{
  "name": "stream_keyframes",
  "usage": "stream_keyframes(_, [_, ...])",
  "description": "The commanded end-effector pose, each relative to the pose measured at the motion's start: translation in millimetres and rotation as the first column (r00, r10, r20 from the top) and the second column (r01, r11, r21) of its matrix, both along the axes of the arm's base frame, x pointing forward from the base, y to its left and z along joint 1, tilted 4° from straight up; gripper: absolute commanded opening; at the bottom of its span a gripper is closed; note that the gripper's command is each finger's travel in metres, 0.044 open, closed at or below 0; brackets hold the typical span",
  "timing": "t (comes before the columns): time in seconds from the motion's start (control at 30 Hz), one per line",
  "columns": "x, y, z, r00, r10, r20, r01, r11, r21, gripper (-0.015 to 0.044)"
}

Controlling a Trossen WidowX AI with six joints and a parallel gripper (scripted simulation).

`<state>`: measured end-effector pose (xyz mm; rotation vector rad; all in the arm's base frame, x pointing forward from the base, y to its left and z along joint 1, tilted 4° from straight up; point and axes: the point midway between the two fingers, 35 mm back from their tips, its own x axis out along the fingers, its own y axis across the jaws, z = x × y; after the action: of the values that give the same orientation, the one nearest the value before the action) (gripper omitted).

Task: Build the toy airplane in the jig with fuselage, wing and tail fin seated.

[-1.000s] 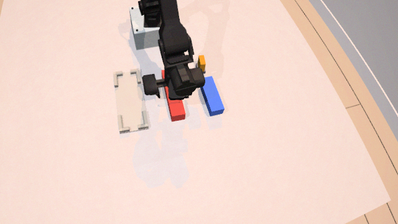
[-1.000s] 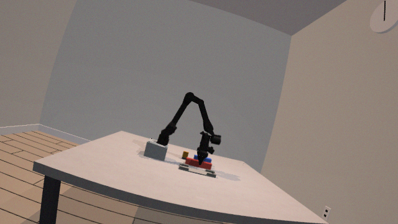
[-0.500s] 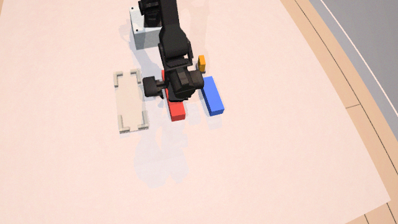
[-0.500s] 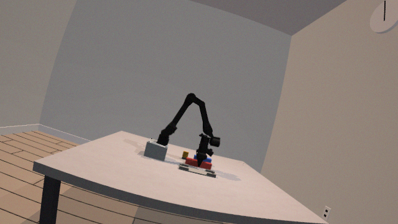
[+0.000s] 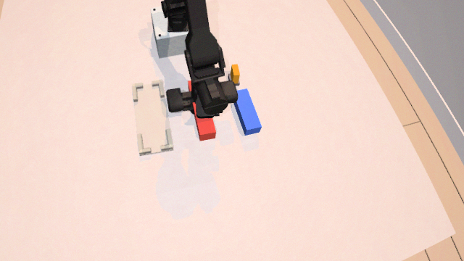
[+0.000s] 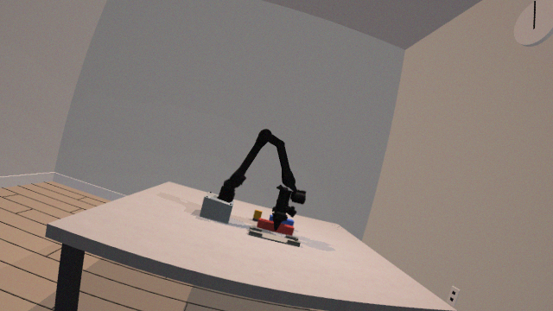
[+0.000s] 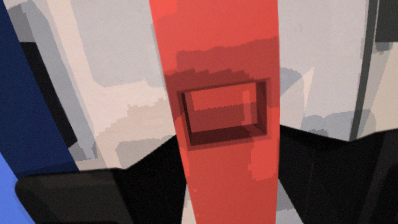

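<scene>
The red fuselage lies on the table with its rectangular socket facing up. My gripper is shut on the fuselage, one finger against each long side near that socket. In the top view the arm hides the fingers and the fuselage's middle. The pale jig cradle is empty, beside the fuselage, left of it in the top view. The blue wing lies on the fuselage's other side. The orange tail fin stands near the wing's end.
The arm's grey base block is behind the parts. The cradle has raised corner brackets. The wing and the cradle stand close on either side of the gripper.
</scene>
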<state>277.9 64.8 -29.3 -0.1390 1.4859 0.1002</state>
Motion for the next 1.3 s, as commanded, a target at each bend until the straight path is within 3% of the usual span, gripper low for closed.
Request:
stream_keyframes(0.0, [2.7,1.4,10.6,1.000,0.004,0.006,-0.004,1.000,0.003,0.0000])
stream_keyframes(1.27, [-9.4,2.7,126.0,1.000,0.004,0.006,-0.004,1.000,0.004,0.0000])
